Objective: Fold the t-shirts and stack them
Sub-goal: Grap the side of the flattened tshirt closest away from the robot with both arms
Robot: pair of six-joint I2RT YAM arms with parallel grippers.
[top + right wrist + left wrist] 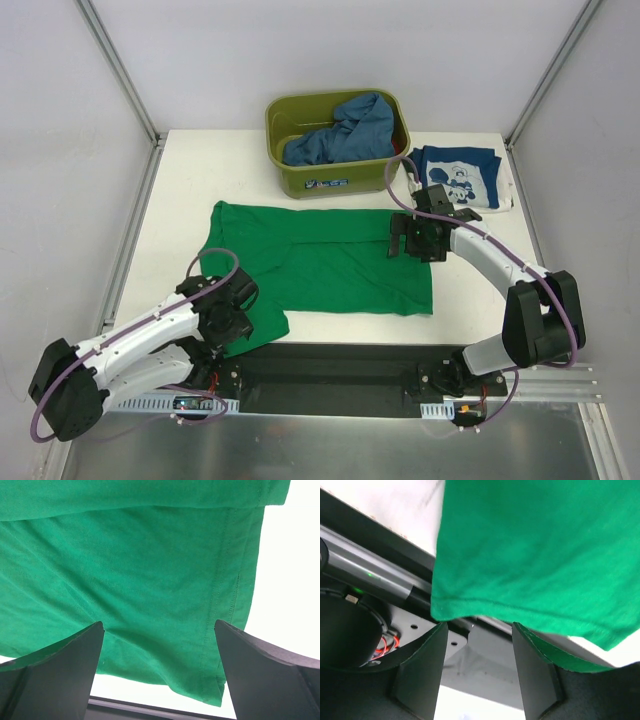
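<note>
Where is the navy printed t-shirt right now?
In the top view, the navy t-shirt lies at the far right of the table, just right of the olive tub and beyond the right gripper.

The counter (170,210) lies bare down the left of the spread green t-shirt (320,265) — open passage there. Along the far edge the olive tub (300,182) and the folded navy t-shirt (460,178), just beside each other, block the way.

white table (180,180), green t-shirt (320,265), navy t-shirt (460,175), tub (335,181)
</note>
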